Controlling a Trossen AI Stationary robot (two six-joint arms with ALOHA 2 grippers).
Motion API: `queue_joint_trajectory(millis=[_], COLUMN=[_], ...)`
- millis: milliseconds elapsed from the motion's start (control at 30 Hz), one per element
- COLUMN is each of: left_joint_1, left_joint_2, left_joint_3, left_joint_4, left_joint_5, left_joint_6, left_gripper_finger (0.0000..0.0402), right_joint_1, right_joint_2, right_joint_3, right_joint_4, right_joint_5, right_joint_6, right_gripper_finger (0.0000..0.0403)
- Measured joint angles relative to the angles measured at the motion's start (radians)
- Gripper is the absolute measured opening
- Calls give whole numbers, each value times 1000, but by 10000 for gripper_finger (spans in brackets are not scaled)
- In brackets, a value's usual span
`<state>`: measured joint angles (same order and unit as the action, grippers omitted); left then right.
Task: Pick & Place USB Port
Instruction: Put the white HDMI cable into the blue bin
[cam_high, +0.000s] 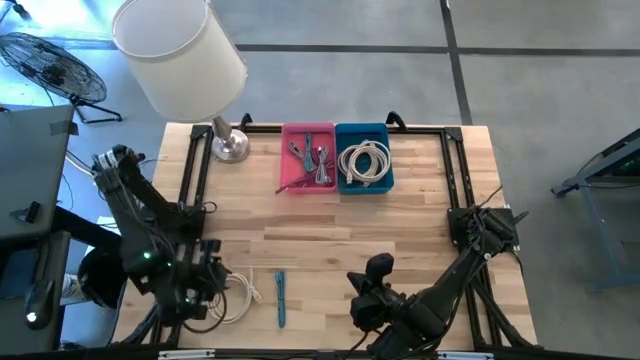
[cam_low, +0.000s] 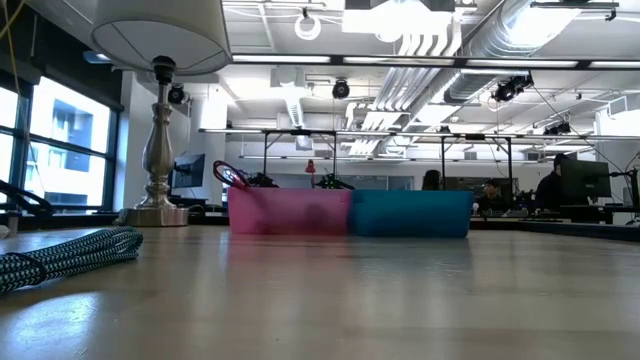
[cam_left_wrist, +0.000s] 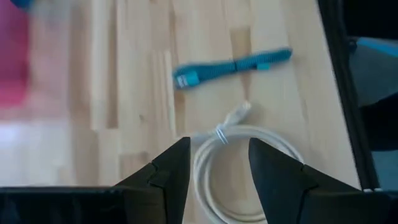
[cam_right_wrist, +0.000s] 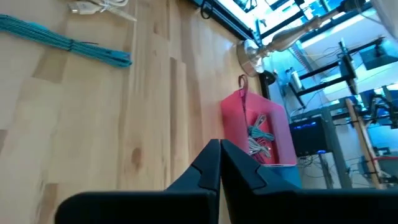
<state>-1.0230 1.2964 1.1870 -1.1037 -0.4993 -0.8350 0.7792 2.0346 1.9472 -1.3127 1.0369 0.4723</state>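
Observation:
A coiled white cable (cam_high: 236, 297) lies flat near the table's near-left edge, and a bundled teal cable (cam_high: 280, 297) lies just right of it. In the left wrist view my left gripper (cam_left_wrist: 219, 163) is open above the white coil (cam_left_wrist: 219, 186), its fingers on either side of the coil's upper arc without touching; the teal bundle (cam_left_wrist: 233, 64) lies beyond. My right gripper (cam_right_wrist: 220, 163) is shut and hovers over the near-right table, holding nothing. A pink bin (cam_high: 308, 158) and a blue bin (cam_high: 363, 157) sit side by side at the far edge, each holding cables.
A lamp with a white shade (cam_high: 180, 50) stands on its metal base (cam_high: 229, 147) at the far-left corner. A black frame rail (cam_high: 195, 170) runs along the table's sides. Bare wood (cam_high: 340, 235) lies between the bins and the cables.

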Motion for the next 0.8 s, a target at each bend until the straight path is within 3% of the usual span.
queue_joint_trajectory(millis=[367,533,800], left_joint_1=[2,2,3], left_joint_2=[0,0,0], left_joint_3=[-359,-418,-423], left_joint_4=[506,518,377], left_joint_5=[146,163,117], left_joint_6=[-169,-276,-218], left_gripper_finger=[159,168,201], right_joint_1=[0,0,0], right_joint_2=[0,0,0], right_joint_3=[0,0,0], right_joint_4=[16,30,43], right_joint_5=[-43,-43,-45], right_joint_6=[21,21,18], right_gripper_finger=[1,5,2])
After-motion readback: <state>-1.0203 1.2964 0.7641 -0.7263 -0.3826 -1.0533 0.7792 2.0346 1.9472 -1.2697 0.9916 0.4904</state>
